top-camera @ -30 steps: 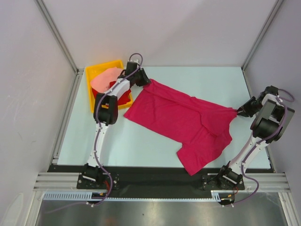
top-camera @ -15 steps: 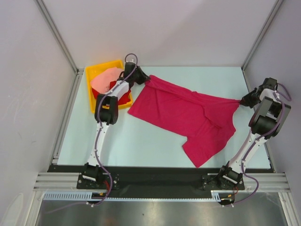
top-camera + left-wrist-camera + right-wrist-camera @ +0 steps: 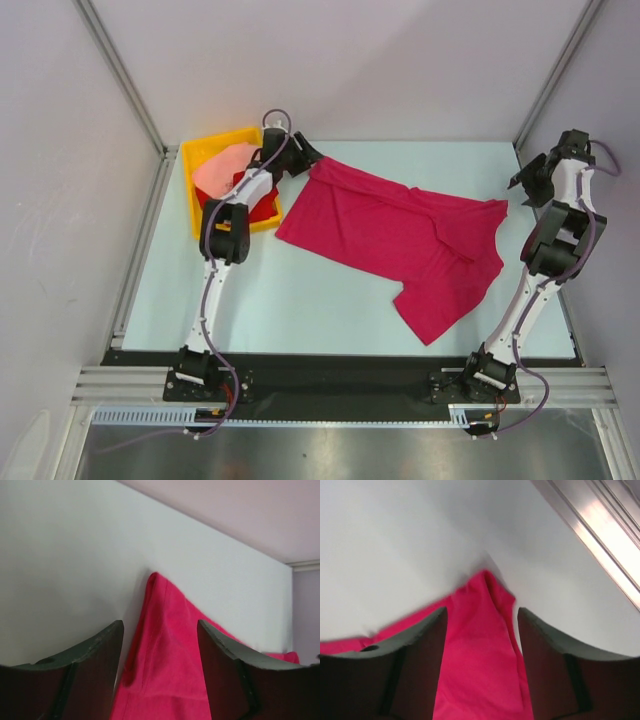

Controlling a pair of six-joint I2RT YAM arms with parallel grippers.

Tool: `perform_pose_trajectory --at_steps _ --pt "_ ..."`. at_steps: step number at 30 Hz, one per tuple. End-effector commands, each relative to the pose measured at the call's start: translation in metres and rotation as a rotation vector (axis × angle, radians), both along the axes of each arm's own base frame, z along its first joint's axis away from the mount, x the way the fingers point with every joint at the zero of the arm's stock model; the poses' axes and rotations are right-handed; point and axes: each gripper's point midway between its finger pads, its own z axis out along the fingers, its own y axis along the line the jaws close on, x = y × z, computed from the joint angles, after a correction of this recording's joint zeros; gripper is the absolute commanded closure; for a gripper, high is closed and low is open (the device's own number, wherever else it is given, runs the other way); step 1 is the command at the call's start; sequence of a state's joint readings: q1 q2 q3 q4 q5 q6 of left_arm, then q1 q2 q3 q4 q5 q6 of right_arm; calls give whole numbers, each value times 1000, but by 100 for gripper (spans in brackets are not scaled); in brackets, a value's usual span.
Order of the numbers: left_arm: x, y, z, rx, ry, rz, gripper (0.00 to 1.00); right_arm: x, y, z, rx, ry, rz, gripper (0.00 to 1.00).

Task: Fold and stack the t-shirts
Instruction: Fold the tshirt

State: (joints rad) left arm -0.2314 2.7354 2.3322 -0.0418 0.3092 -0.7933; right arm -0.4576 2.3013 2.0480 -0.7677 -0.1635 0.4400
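apparently the laying-out step is in hand: the magenta-crimson t-shirt lies spread across the middle of the worktop. it slants from its far-left corner beside the yellow bin toward the right side, with one part trailing to the near right and some creases near the right end. both sets of jaws are released and hold nothing. the left jaws hang over the shirt's far-left corner, the cloth showing between the parted fingers but not pinched. the right jaws stand lifted just off its far-right corner, likewise parted. the salmon-pink t-shirt and the bright red t-shirt lie in the bin, so no fold or stack is made yet. the next move likely calls for fresh grips along one edge, both arms together, to carry it evenly over the body; the slanted lie and the creases may want smoothing first.
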Motion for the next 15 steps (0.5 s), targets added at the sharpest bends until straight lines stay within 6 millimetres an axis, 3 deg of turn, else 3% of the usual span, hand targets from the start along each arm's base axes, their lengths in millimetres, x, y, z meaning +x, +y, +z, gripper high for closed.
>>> perform_pose_trajectory --at_steps 1,3,4,7,10,12,14,15 --pt "-15 5 71 126 -88 -57 34 -41 -6 51 -148 99 15 36" --pt "-28 12 61 200 -44 -55 34 -63 9 67 -163 109 35 36" --pt "-34 14 78 220 -57 -48 36 -68 16 72 -157 98 38 36" --pt "-47 17 80 297 -49 -61 39 -80 56 73 -57 43 92 38" --pt "-55 3 82 268 -57 -120 43 -74 100 64 10 29 190 40" --pt "-58 -11 88 227 -79 -152 46 -61 140 58 94 0 287 41" --pt "-60 -19 90 218 -90 -166 46 -45 164 55 142 -35 314 42" --pt "-63 -27 86 205 -85 -182 46 -37 186 56 173 -58 355 44"
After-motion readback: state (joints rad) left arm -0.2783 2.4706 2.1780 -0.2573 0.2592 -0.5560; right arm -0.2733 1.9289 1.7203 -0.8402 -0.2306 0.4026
